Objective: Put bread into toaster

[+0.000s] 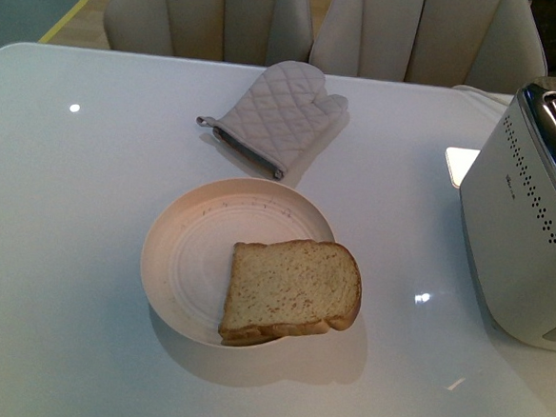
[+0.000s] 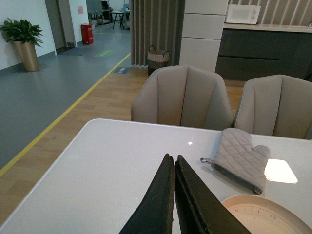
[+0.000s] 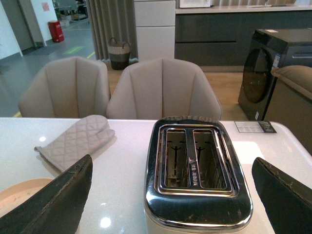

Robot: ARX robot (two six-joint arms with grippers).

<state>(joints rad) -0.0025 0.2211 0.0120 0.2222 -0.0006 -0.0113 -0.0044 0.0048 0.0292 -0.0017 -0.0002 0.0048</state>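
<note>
Where the round plate (image 1: 182, 249) ends, porous bread (image 1: 291, 288) (dark-crusted) overhangs.

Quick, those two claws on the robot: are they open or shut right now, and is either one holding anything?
Left gripper: closed, holding nothing.
Right gripper: open wide, holding nothing.

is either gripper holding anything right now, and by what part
Nothing is held. The left gripper is shut with nothing between its fingers, the right gripper is wide open and empty, and the bread lies on the plate.
</note>
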